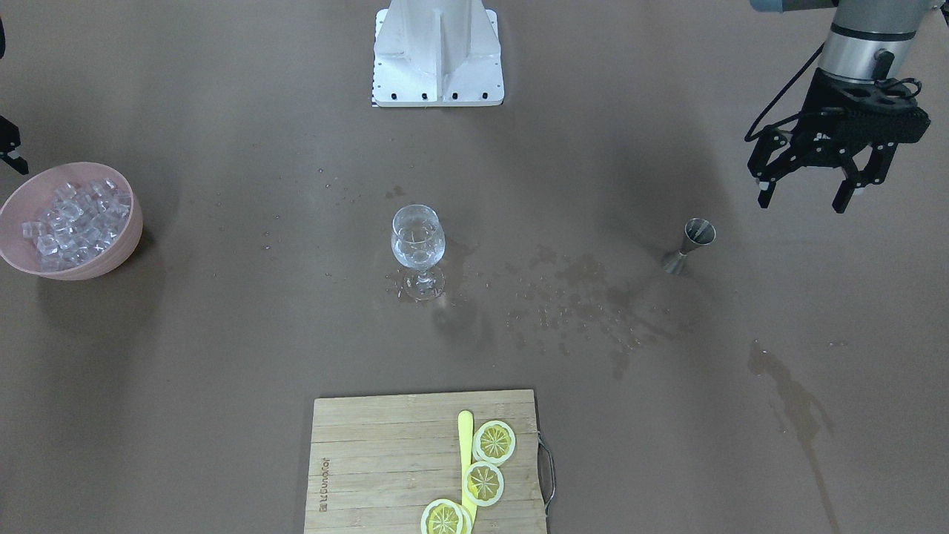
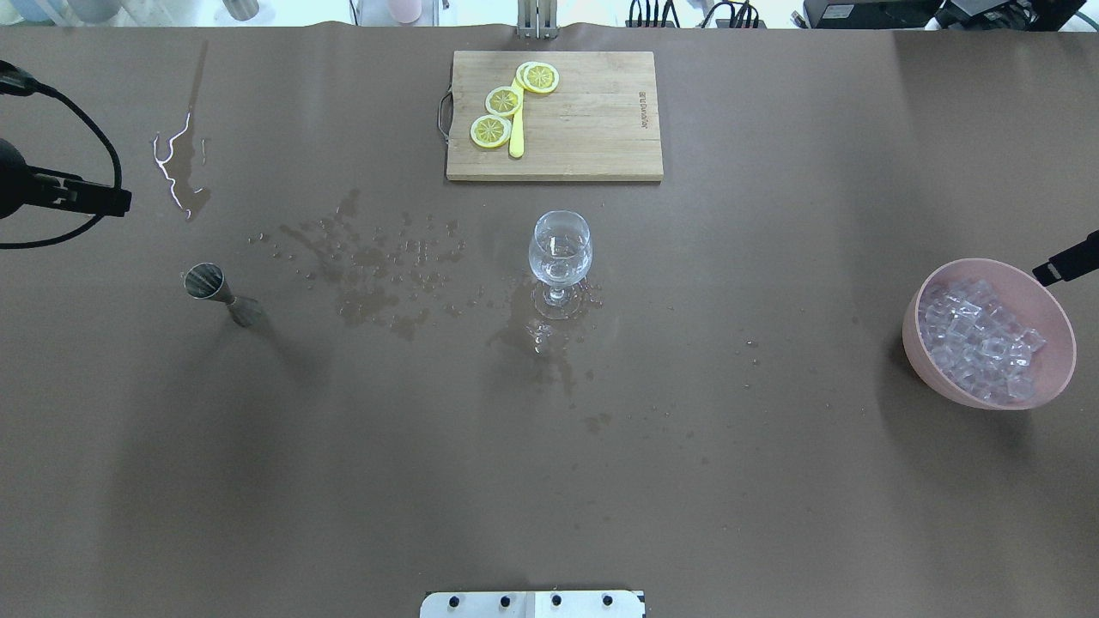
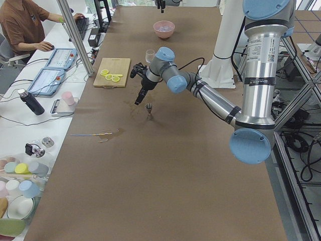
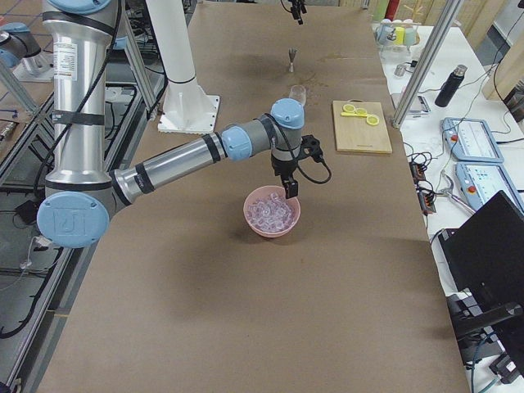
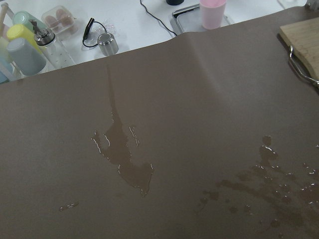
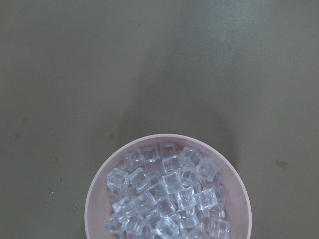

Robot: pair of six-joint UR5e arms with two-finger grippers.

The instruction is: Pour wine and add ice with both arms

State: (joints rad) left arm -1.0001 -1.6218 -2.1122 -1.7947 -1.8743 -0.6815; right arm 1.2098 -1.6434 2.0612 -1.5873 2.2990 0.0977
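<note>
Hovering by the bowl [image 2: 917, 343], the right hand [image 2: 1063, 265], its spread wide, may fumble slick ice [image 2: 979, 343], heaped at 3 o'clock of the glass [image 2: 560, 249] overhead; left hand [image 1: 803, 202] hangs wide, empty.

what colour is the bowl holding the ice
Pale pink bowl, clearest in the right wrist view.

Left arm [image 3: 215, 103]: grey tubes, light-blue joint caps, silver wrist [image 1: 864, 52], black two-finger gripper [image 1: 803, 202]; black cable [image 1: 778, 100] loops at wrist's 9 o'clock. Right arm [image 4: 172, 160] identical.
</note>
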